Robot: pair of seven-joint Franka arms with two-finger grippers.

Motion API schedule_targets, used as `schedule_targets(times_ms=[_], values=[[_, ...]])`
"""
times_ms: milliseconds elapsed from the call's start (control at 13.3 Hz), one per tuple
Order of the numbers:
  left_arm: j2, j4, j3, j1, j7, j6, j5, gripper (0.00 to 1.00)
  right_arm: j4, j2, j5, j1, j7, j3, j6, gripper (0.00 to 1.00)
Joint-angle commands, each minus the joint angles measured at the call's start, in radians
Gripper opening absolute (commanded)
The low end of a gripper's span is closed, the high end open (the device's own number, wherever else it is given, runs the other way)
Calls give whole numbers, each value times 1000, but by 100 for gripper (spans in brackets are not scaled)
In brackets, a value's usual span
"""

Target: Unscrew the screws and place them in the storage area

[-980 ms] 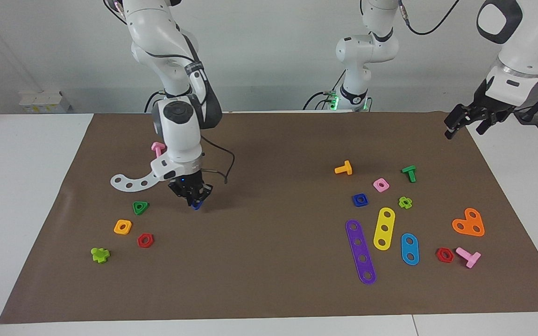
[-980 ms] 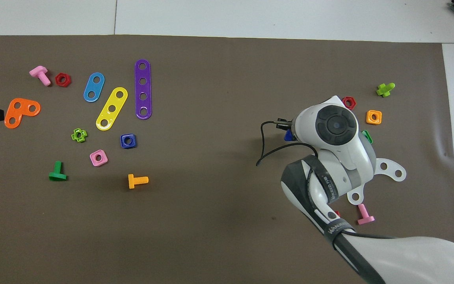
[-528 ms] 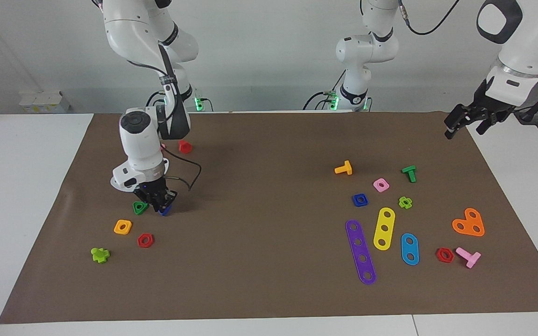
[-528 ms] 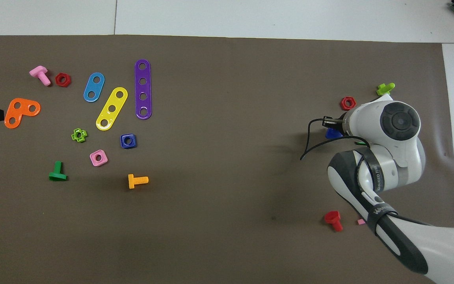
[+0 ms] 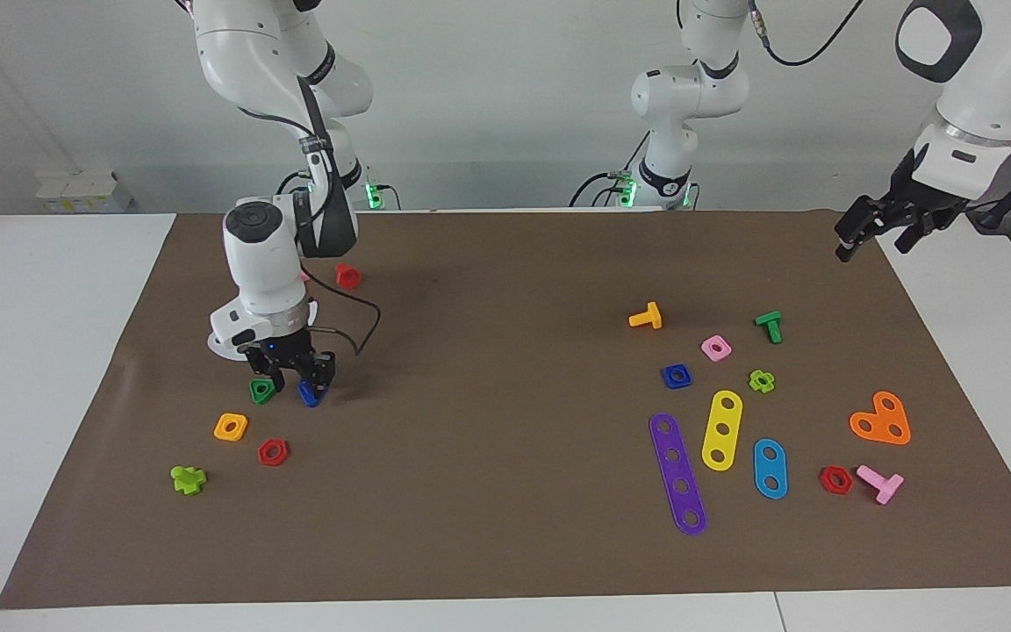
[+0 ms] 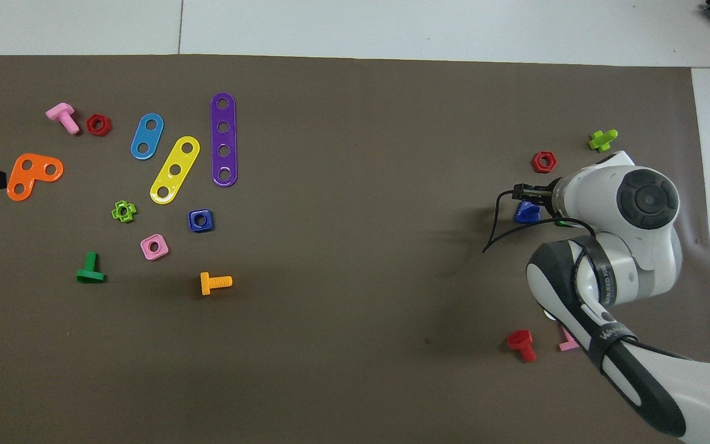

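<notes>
The dark-blue bolt [image 5: 308, 395] lies on the brown mat [image 5: 505, 527] beside the green triangular nut [image 5: 262, 391], in the storage patch. It also shows in the overhead view [image 6: 526, 213]. My right gripper [image 5: 302, 376] hangs just over it, fingers spread and off the bolt. The orange square nut [image 5: 231, 427] and red hexagonal nut [image 5: 273, 452] lie farther from the robots. The white curved strip [image 5: 221, 344] is mostly hidden by the right arm. My left gripper [image 5: 878, 235] waits, open and empty, over the mat's corner at the left arm's end.
A lime cross bolt [image 5: 188, 478] and a red bolt [image 5: 347, 276] lie near the storage patch. Toward the left arm's end lie purple [image 5: 677, 474], yellow [image 5: 721, 430] and blue strips [image 5: 770, 468], a blue square nut [image 5: 677, 376], an orange bolt [image 5: 646, 316] and several other parts.
My right gripper carried the blue bolt toward the right arm's end, came down beside the green nut and opened. The bolt now lies on the mat. The left arm has not moved.
</notes>
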Motion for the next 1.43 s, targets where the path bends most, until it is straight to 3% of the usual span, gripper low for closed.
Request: schedule_targets(times_ms=[0,151,377,528,829,1131,1357], values=[[-28,-33,-4,1,-1,16,20,100,128,-40,-9,-7,-5,36,-210,100],[-28,-33,-4,1,-1,16,20,100,214,-69,-7,-5,-15,51,-329,100],[-28,-33,-4,1,-1,16,20,100,234,-151,-4,-8,-119,67,-371,100],[-28,-33,-4,1,-1,16,20,100,272,-190,71,-8,-149,67,-453,100],[-28,-33,-4,1,-1,16,20,100,416,-204,145,-10,-216,64,-679,100],[-28,-33,-4,1,-1,16,20,100,510,-204,171,-8,-218,67,-802,100],[-28,-33,-4,1,-1,16,20,100,516,-218,185,-10,-248,65,-845,100]])
